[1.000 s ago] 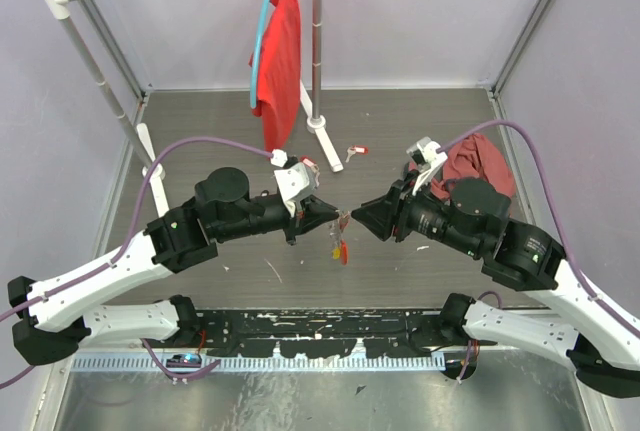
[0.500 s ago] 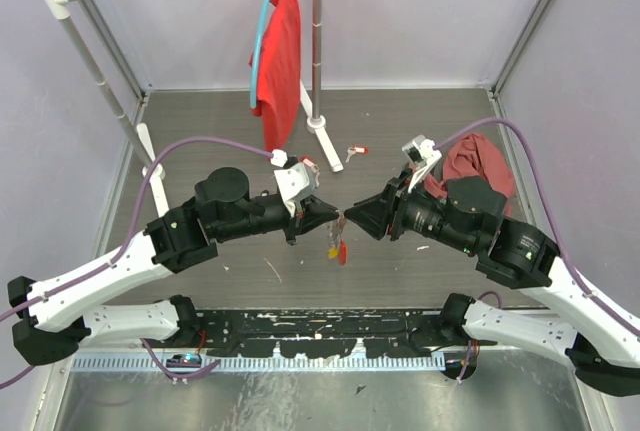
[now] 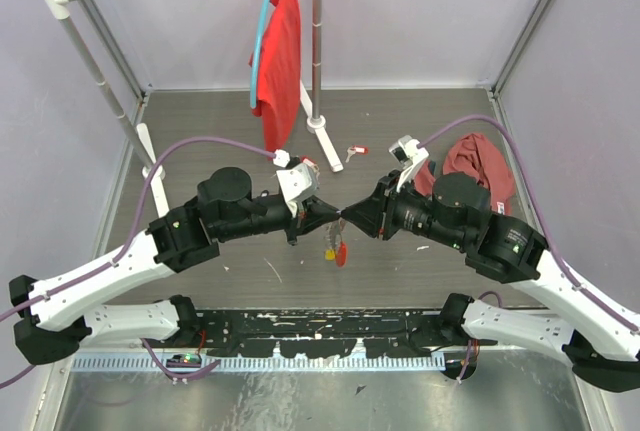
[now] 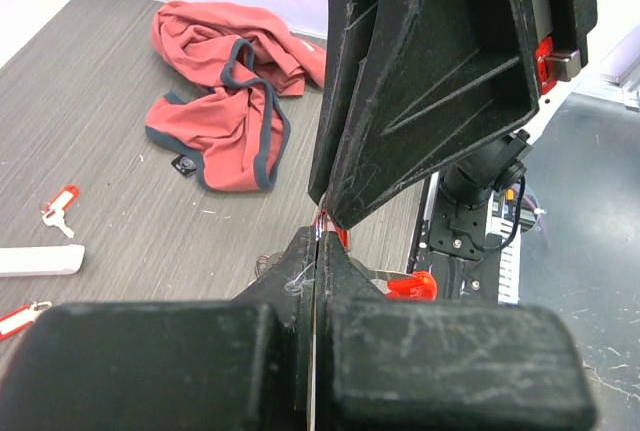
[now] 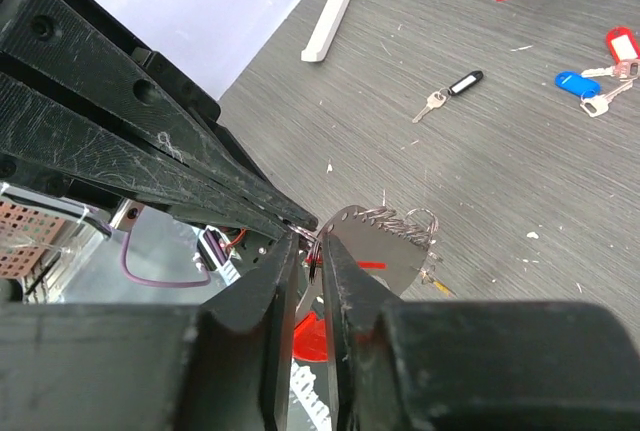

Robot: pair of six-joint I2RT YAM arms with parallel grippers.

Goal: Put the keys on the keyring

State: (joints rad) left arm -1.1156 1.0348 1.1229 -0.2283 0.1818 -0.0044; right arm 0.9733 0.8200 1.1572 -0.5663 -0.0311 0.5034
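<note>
My left gripper (image 3: 334,213) and right gripper (image 3: 353,216) meet tip to tip above the middle of the floor. The left gripper (image 4: 318,238) is shut on the keyring's thin silvery wire. Below the tips hangs the keyring's red plastic piece (image 3: 341,254), with a yellowish bit beside it. In the right wrist view my right gripper (image 5: 313,243) has its jaws drawn close around a small loop of that wire (image 5: 318,247), a narrow gap left. Loose keys lie on the floor: a black-tagged key (image 5: 450,89), a blue-tagged key (image 5: 575,83) and red-tagged keys (image 5: 620,46) (image 4: 60,201).
A crumpled red cloth (image 3: 478,166) lies at the right, behind my right arm. A white clothes rack (image 3: 318,51) stands at the back with a red shirt (image 3: 280,61) on a blue hanger. Its white foot (image 3: 328,141) reaches toward the grippers.
My right gripper has moved left until its tips meet the left gripper's, and its jaws have narrowed. The hanging red piece shifted slightly left. The left arm barely moved.
</note>
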